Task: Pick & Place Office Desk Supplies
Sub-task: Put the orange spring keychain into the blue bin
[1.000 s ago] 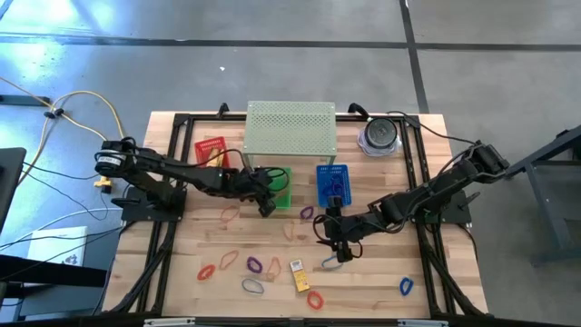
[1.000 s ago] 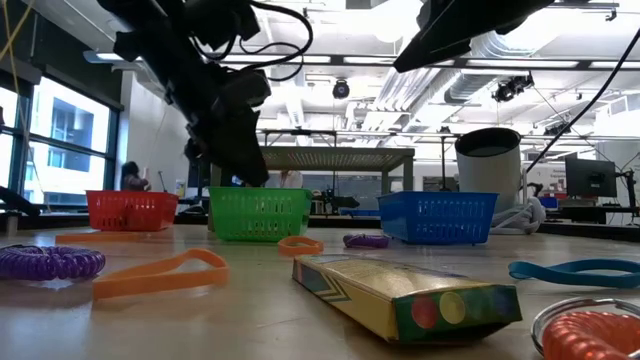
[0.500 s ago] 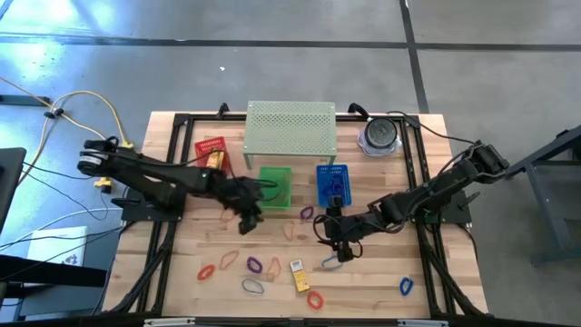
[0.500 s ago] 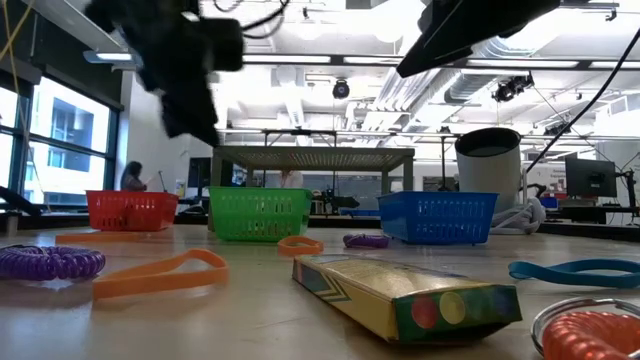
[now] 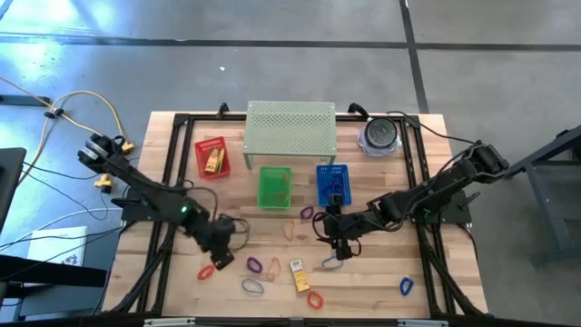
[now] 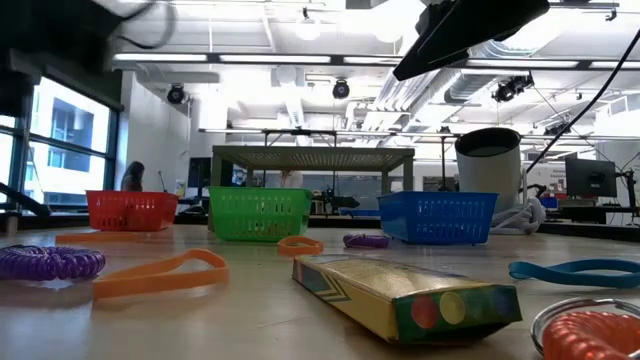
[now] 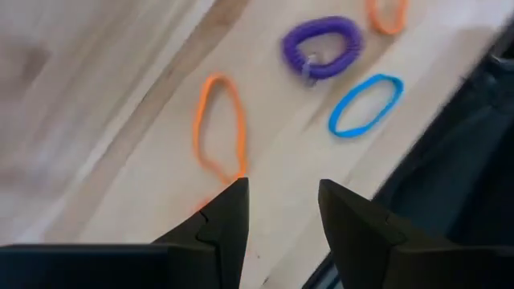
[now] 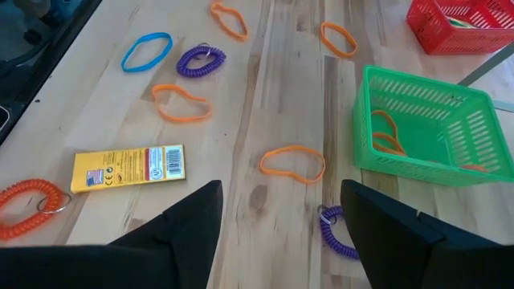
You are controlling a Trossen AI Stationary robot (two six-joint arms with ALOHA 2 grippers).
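Three mesh baskets (image 5: 275,186), one perforated shelf (image 5: 290,130), two yellow packets (image 5: 297,275) and two arms.

The left gripper (image 5: 219,261) is swinging away from the green basket (image 5: 274,187) it was hovering over a second ago, dropping toward the table's near edge. Its fingers (image 7: 227,215) are now hanging parted and empty just above an orange loop (image 7: 219,138), with a purple coiled loop (image 7: 322,47) and a blue loop (image 7: 365,105) farther ahead.
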